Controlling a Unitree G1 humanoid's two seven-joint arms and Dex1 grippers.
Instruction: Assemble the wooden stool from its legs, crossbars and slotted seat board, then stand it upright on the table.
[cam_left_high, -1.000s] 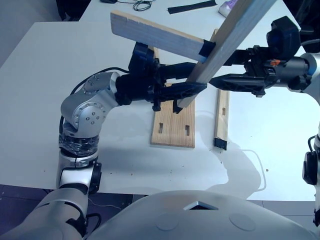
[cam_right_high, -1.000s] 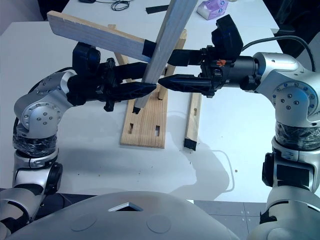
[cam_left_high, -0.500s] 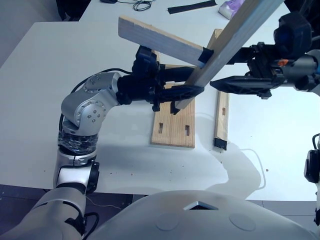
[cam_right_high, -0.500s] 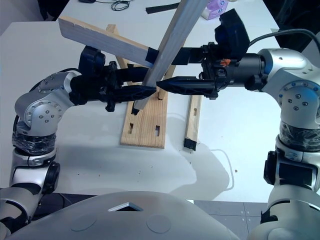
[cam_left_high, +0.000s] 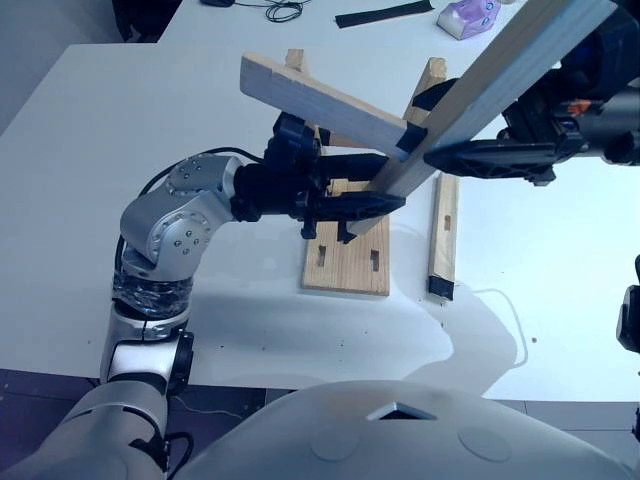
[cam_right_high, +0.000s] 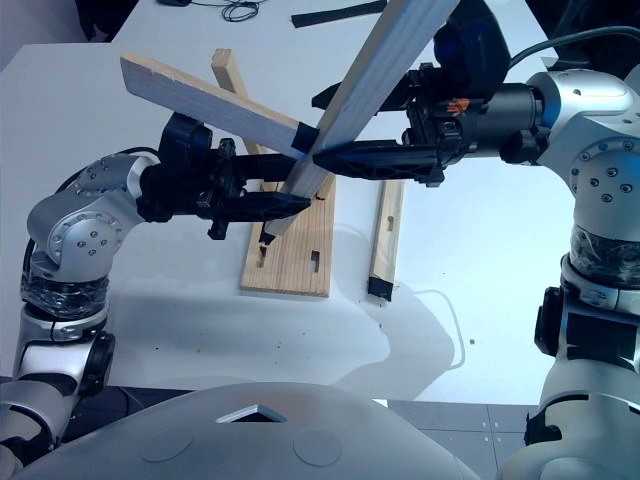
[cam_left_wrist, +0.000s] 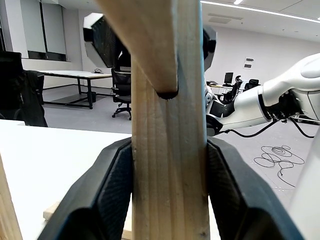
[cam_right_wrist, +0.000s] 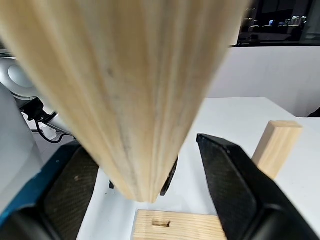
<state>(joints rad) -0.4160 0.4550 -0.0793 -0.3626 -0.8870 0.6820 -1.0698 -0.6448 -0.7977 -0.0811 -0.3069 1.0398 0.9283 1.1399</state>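
Observation:
My left gripper (cam_left_high: 375, 203) is shut on the lower part of a long wooden leg (cam_left_high: 500, 70), which leans up to the right above the table. Its fingers (cam_left_wrist: 115, 190) press on both sides of the wood. A crossbar (cam_left_high: 320, 98) joins the leg at a black-wrapped joint and sticks out to the left. My right gripper (cam_left_high: 430, 128) is open with the leg between its fingers (cam_right_wrist: 235, 195), a gap showing on one side. The slotted seat board (cam_left_high: 345, 250) lies flat beneath. Another leg (cam_left_high: 443, 230) lies on the table to its right.
Two more legs stand up from the back of the seat board. At the far edge of the white table (cam_left_high: 120, 150) are cables (cam_left_high: 285, 10), a black strip (cam_left_high: 385, 14) and a purple-white packet (cam_left_high: 470, 14). There is bare table to the left and at the front.
My right gripper has risen and shifted right. The held leg now leans further to the right, and the crossbar's free end has moved right and down a little. The left gripper has kept its hold.

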